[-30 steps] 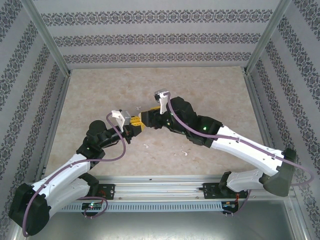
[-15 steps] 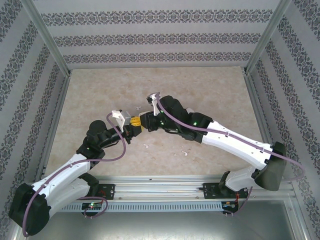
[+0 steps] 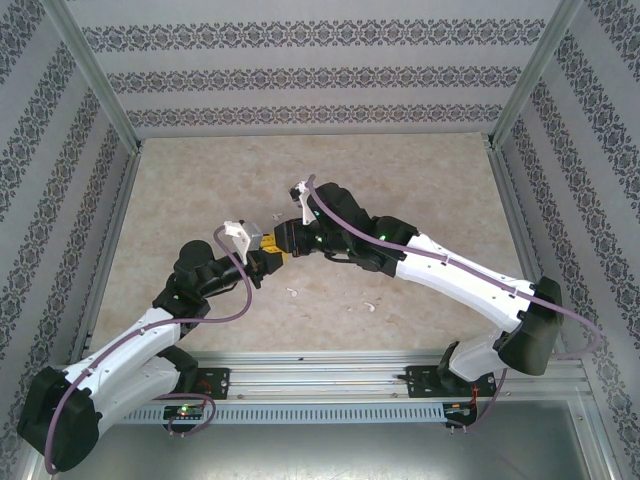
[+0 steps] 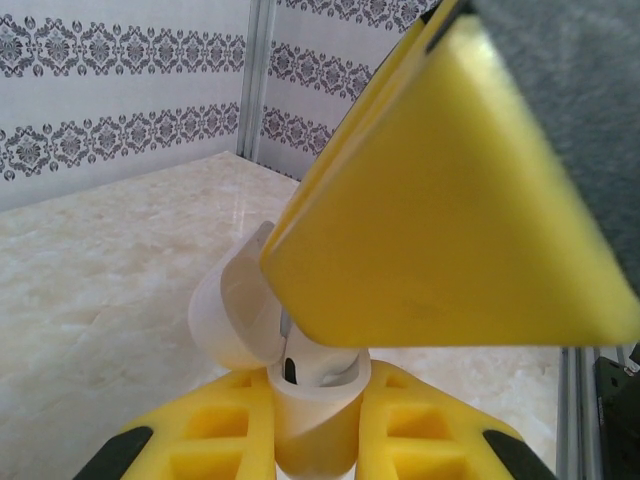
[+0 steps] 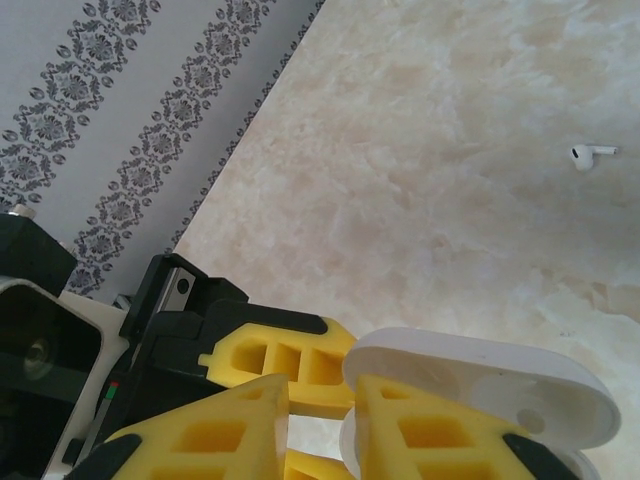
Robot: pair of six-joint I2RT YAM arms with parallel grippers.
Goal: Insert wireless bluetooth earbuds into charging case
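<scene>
"Earbuds [image 3: 292, 293]: where do they lie, relative to the claws?"

"Two white bits rest loose on the table [image 3: 200, 180], on the arm-base side of the meeting claws and well apart from both. The second earbud [image 3: 370, 306] lies farther off, on the side of the right claw [image 5: 325, 395]. Whether a further one sits inside the charging case [image 4: 310, 385], or is pinched by the right claw, I cannot tell."

"Why is the case held so?"

"Left claw [image 4: 315, 425] is clenched on its body, lid [image 4: 232, 320] swung back to one side, mouth turned toward the right claw. Presumably this is so the sockets face the approach and the case cannot slide. The right claw hangs directly over that mouth, one finger [image 4: 430, 200] almost touching the rim, which I judge to be the seating step. Its jaws stand close together with a narrow gap; whether they are grasping or bare is hidden."
</scene>
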